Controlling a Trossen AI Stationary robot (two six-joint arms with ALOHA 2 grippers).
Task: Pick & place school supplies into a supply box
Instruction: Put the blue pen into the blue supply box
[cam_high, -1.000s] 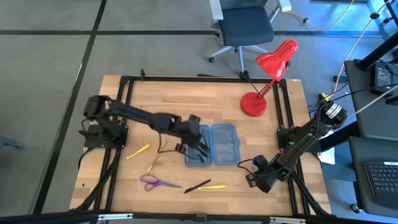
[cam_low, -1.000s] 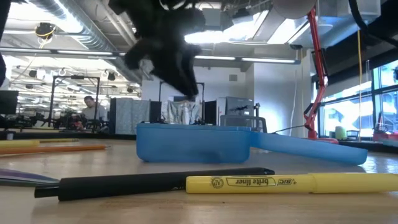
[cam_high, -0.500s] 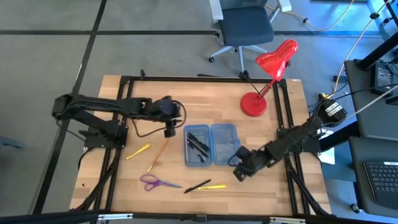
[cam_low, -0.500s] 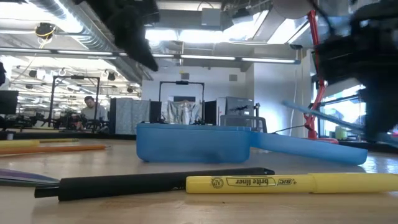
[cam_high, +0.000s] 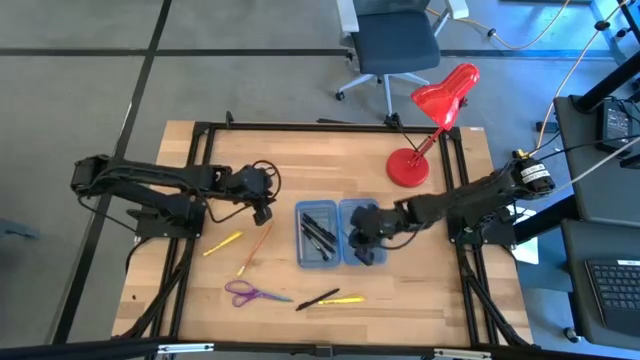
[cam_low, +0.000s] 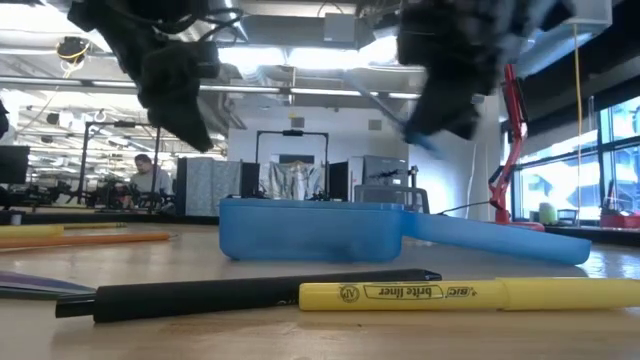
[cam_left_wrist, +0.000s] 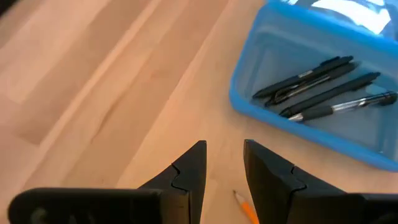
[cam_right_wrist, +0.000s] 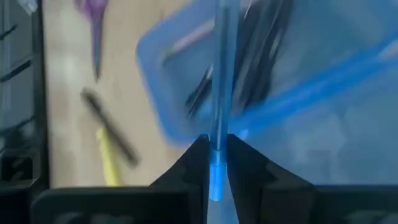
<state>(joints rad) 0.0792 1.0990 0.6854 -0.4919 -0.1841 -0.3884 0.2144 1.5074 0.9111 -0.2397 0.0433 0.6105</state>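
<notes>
The supply box, translucent blue, lies open on the table: its left half holds several black pens, and its right half lies beside it. My right gripper hovers over the right half, shut on a blue pen. My left gripper is open, left of the box and above the orange pencil. A yellow pen, purple scissors, a black pen and a yellow highlighter lie flat on the table. My right gripper pinches the blue pen between its two fingers near one end. The pen runs forward past the fingertips, along the fingers. It is lifted clear and slants in the air above the box.
A red desk lamp stands at the far right of the table. Black frame rails run along the table's left and right sides. Bare wood lies between the box and the near edge, apart from the loose pens and scissors.
My left gripper has drawn back from over the box's left half toward the table's left and now hangs over the orange pencil. My right gripper has travelled from the near right corner toward the box, carrying the blue pen, and now stands over the right half.
</notes>
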